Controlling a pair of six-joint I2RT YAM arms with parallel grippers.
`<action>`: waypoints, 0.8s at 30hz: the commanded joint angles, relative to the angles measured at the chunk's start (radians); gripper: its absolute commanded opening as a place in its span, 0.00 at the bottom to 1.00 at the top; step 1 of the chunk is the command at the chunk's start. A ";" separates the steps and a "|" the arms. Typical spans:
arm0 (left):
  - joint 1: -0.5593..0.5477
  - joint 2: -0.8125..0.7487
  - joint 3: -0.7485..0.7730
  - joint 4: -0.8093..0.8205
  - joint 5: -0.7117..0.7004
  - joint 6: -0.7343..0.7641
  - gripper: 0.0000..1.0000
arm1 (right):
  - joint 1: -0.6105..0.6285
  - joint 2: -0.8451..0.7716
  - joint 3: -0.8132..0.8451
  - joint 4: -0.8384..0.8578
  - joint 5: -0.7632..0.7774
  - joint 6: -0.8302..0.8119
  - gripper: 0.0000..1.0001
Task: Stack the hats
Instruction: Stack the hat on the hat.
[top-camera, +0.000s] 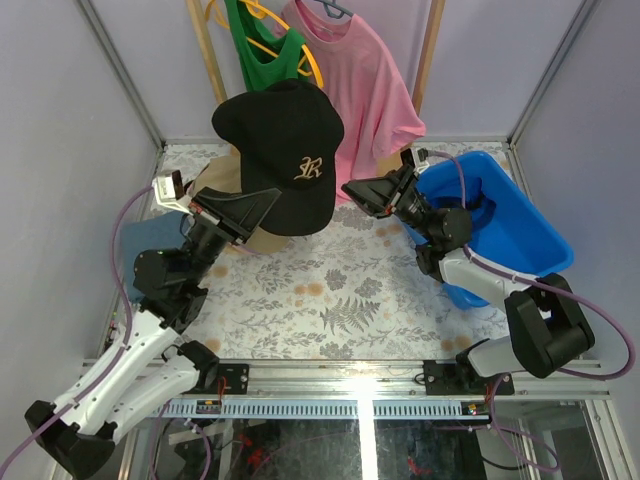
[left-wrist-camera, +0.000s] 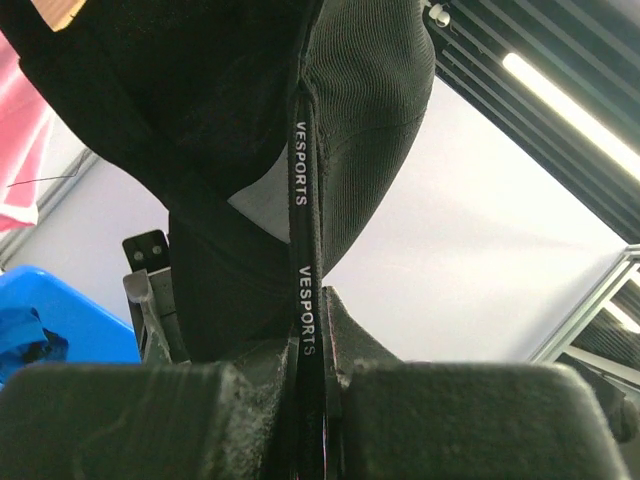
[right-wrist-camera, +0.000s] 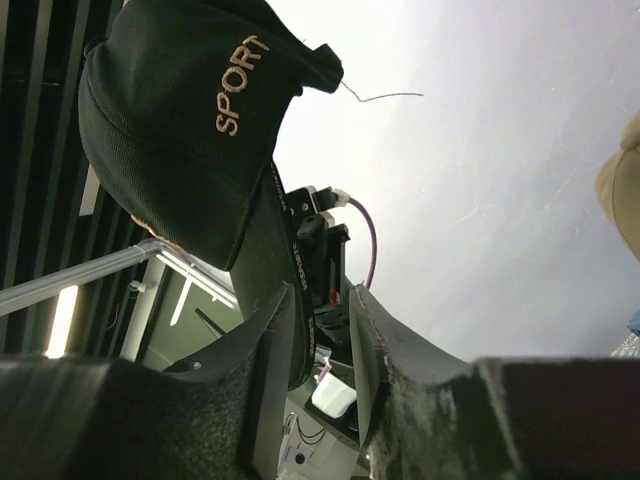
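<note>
My left arm reaches up from its base and toward the blue bin's side. Its left claw (top-camera: 270, 197) is clamped tight on the inner band at the rim of the black cap (top-camera: 283, 140). The left wrist view shows that band, printed VESPORTS, pinched flat between the fingers (left-wrist-camera: 240, 400). My right arm folds up beside the bin's near wall, with its forearm across the bin's left rim. The right claw (top-camera: 352, 189) points away from the bin at the cap. That claw stands narrowly parted: the cap's edge runs down between the fingers (right-wrist-camera: 275, 330) with a gap showing on one side, so nothing is pinched there.

The black cap hangs in the air to the left of the bin, well above the bench (top-camera: 330, 290). Its gold emblem faces up toward the overhead camera. Its long axis runs far to near, with the crown toward the back and the brim end toward the arm bases.

I count two caps for certain: the black one and one tan cap (top-camera: 213, 180) on the bench, farther left of the bin. I cannot identify a blue patch under my left arm. There is one bin, and two garments hang behind it, a pink T-shirt (top-camera: 365, 90) and a green tank top (top-camera: 262, 60).
</note>
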 joint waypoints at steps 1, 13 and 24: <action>0.007 -0.016 0.029 0.026 -0.050 0.084 0.00 | 0.002 -0.005 -0.002 0.094 0.012 -0.016 0.37; 0.007 -0.035 0.070 -0.071 -0.148 0.218 0.00 | 0.002 -0.076 -0.038 -0.076 0.027 -0.142 0.49; 0.007 -0.007 0.118 -0.075 -0.191 0.290 0.00 | 0.001 -0.163 -0.086 -0.262 0.074 -0.241 0.54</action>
